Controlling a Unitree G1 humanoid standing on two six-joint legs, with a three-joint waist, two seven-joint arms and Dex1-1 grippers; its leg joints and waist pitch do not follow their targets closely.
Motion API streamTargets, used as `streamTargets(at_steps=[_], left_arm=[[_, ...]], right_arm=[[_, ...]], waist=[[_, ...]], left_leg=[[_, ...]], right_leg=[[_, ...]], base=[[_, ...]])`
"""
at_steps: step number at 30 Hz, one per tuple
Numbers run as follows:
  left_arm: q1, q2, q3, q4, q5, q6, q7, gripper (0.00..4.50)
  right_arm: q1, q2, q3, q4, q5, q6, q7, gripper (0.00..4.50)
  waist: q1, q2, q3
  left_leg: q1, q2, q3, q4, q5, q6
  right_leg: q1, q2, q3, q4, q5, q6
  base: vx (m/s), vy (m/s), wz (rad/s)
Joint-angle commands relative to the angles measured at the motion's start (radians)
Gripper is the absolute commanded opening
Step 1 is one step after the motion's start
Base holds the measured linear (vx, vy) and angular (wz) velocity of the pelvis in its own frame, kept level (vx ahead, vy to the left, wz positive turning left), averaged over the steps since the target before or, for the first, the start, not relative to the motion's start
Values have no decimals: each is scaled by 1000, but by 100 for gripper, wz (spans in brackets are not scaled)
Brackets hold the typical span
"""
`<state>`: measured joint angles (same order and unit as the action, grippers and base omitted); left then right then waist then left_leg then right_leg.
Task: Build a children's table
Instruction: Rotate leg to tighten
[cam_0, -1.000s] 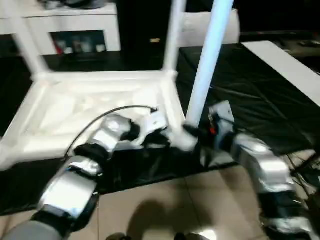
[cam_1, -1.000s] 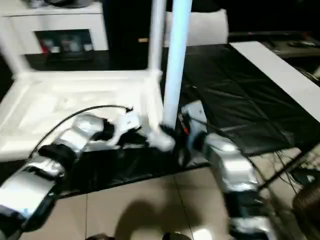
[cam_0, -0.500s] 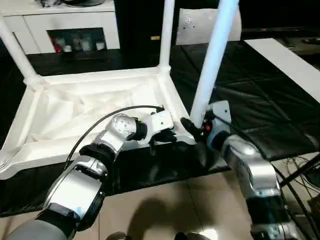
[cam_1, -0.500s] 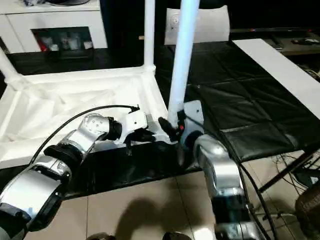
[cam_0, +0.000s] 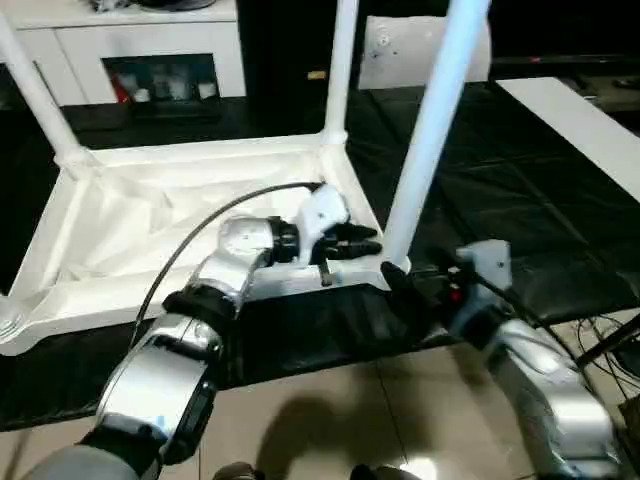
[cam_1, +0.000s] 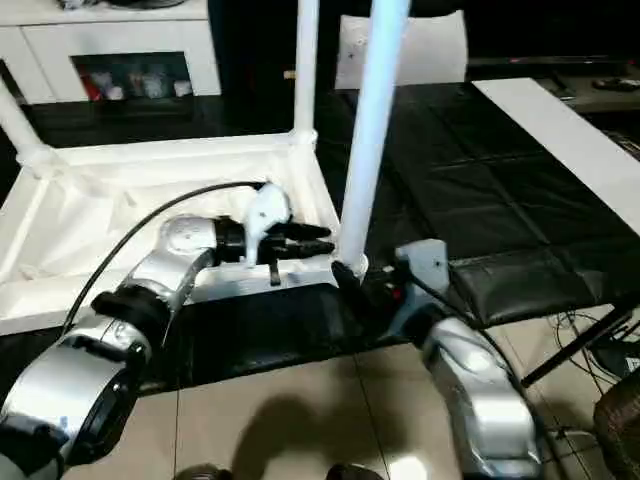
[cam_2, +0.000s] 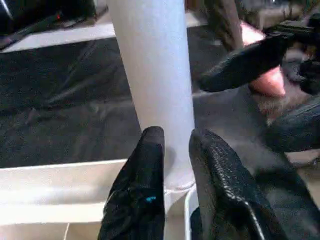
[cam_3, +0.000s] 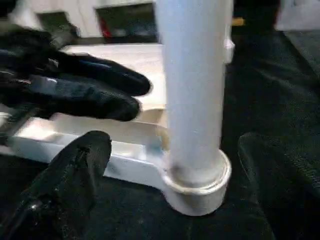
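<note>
The children's table lies upside down on a black mat, its ribbed underside (cam_0: 150, 220) facing up. Legs stand in three corners: far left (cam_0: 35, 95), far right (cam_0: 340, 60), and the near right leg (cam_0: 425, 140) seated in its socket (cam_3: 197, 187). My left gripper (cam_0: 360, 240) rests over the table's near rim, slightly open with nothing in it, its fingertips (cam_2: 152, 145) just short of the near right leg's base. My right gripper (cam_0: 400, 285) is held above the mat in front of that socket, open, its fingers (cam_3: 70, 180) spread wider than the leg and not touching it.
A white cabinet with glass doors (cam_0: 150, 60) stands at the back left. A flat white board (cam_0: 580, 120) lies on the black mat (cam_0: 520, 200) at the right. Tiled floor (cam_0: 330, 420) runs along the near edge, with cables (cam_0: 610, 340) at the right.
My right gripper has drawn back from the near right leg's base. My left gripper has moved right along the rim towards that leg. The head camera has shifted.
</note>
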<state>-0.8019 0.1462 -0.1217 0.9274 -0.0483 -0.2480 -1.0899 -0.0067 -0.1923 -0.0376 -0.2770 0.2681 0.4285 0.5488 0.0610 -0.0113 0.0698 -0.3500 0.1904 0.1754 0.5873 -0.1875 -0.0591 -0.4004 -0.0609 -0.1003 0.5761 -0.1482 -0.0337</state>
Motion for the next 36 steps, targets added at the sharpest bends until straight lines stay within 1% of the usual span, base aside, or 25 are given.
streamTargets(at_steps=[1,4,7,8,10,11,12,13,14,15,16,17,18,19,21,22,23,24,25,27,28,29,31,34,36], left_arm=[[53,31,32,-101,-34,64,11,137],[132,56,54,-210,-43,126,72,175],[204,71,73,-316,-44,185,123,204],[277,76,97,-430,-47,250,172,204],[439,84,134,-684,-54,391,245,214],[496,85,142,-769,-54,436,262,225],[502,85,143,-778,-54,441,264,225],[549,91,143,-843,-56,474,271,233],[603,98,141,-917,-58,511,280,246],[636,101,145,-960,-49,538,290,257],[682,109,146,-1025,-43,586,303,264],[692,112,147,-1039,-42,598,306,270],[739,130,153,-1117,-47,669,319,270],[744,134,153,-1126,-49,679,320,280],[763,147,155,-1160,-56,716,322,306],[802,186,158,-1236,-74,807,322,311],[803,187,158,-1238,-75,810,322,314],[836,224,157,-1294,-93,890,310,323],[836,224,157,-1294,-93,890,310,337],[863,266,148,-1327,-94,963,293,337],[869,287,140,-1321,-73,994,296,337],[868,288,140,-1320,-72,995,297,337],[860,292,135,-1308,-49,1011,319,337],[838,295,124,-1296,-35,1047,383,337],[808,298,112,-1261,-8,1044,416,337]], right_arm=[[15,-21,20,-74,54,26,58,450],[11,-19,30,-98,82,40,73,450],[-3,-14,46,-102,92,44,78,450],[-23,-6,59,-95,98,48,77,450],[-76,14,79,-67,99,54,66,450],[-101,27,82,-47,96,56,57,450],[-104,28,83,-44,96,56,56,450],[-126,37,87,-25,93,56,52,450],[-151,47,93,-2,90,55,48,450],[-171,51,105,22,82,51,55,450],[-203,57,121,65,66,45,57,450],[-211,58,126,76,62,46,57,450],[-250,56,152,131,39,53,59,450],[-254,55,155,137,36,54,58,450],[-271,54,166,162,26,60,56,450],[-305,57,183,209,11,66,51,450],[-306,57,183,210,10,65,51,450],[-343,72,186,254,3,65,37,450],[-343,72,186,254,3,65,37,450],[-404,106,183,330,-15,53,-5,450],[-450,128,184,399,-45,30,-49,450],[-451,129,184,402,-46,29,-51,450],[-486,144,177,468,-77,1,-104,450],[-549,159,156,598,-137,-59,-228,450],[-603,161,91,703,-138,-80,-337,450]], waist=[[5,0,-64],[-5,2,-63],[-10,7,-61],[-10,7,-62],[-24,7,-59],[-26,10,-64],[-29,14,-63],[-28,16,-57],[-27,18,-61],[-31,16,-54],[-27,18,-57],[-34,17,-55],[-32,21,-56],[-37,21,-54],[-36,23,-54],[-36,24,-58],[-38,23,-55],[-36,34,-57],[-41,28,-56],[-44,31,-57],[-44,43,-58],[-49,36,-57],[-51,40,-59],[-50,39,-63],[-50,38,-65]], left_leg=[[2,38,-17,-68,-225,63],[9,35,-17,-68,-260,55],[4,47,-23,-75,-278,36],[8,44,-20,-73,-280,36],[-6,48,-22,-77,-272,30],[2,53,-24,-74,-277,21],[2,52,-23,-75,-273,23],[11,40,-15,-67,-290,32],[12,45,-19,-68,-292,24],[-1,45,-21,-75,-292,26],[13,47,-18,-71,-306,21],[4,48,-25,-76,-316,13],[12,47,-22,-74,-328,9],[5,46,-25,-77,-332,5],[9,43,-22,-74,-340,4],[9,44,-25,-73,-337,-5],[2,41,-25,-77,-336,0],[14,42,-24,-73,-346,-7],[6,40,-24,-75,-345,-6],[10,39,-25,-74,-349,-11],[12,39,-26,-73,-351,-16],[12,36,-24,-73,-353,-18],[15,36,-23,-71,-350,-21],[16,38,-23,-70,-341,-32],[19,36,-21,-69,-342,-31]], right_leg=[[59,-92,52,-96,-481,-83],[46,-86,49,-105,-516,-71],[47,-89,51,-97,-487,-91],[43,-87,51,-100,-488,-87],[48,-87,53,-90,-461,-108],[46,-91,55,-82,-452,-116],[44,-90,57,-85,-450,-124],[31,-79,55,-102,-511,-95],[35,-84,56,-93,-498,-103],[39,-80,54,-99,-509,-96],[30,-78,56,-100,-511,-92],[37,-78,54,-90,-498,-102],[31,-75,56,-95,-497,-96],[37,-75,55,-90,-488,-99],[32,-72,57,-95,-490,-93],[35,-75,58,-85,-473,-104],[40,-72,56,-89,-480,-98],[32,-72,58,-88,-482,-95],[36,-70,57,-88,-473,-100],[31,-69,58,-84,-470,-108],[31,-70,58,-82,-466,-105],[32,-66,57,-85,-453,-105],[30,-67,59,-83,-437,-115],[32,-68,60,-73,-403,-125],[31,-66,61,-74,-397,-123]], base=[[0,0,0],[0,0,0],[0,0,0],[0,0,0],[0,0,0],[0,0,0],[0,0,0],[0,0,0],[0,0,0],[0,0,0],[0,0,0],[0,0,0],[0,0,0],[0,0,0],[0,0,0],[0,0,0],[0,0,0],[0,0,0],[0,0,0],[0,0,0],[0,0,0],[0,0,0],[0,0,0],[0,0,0],[0,0,0]])
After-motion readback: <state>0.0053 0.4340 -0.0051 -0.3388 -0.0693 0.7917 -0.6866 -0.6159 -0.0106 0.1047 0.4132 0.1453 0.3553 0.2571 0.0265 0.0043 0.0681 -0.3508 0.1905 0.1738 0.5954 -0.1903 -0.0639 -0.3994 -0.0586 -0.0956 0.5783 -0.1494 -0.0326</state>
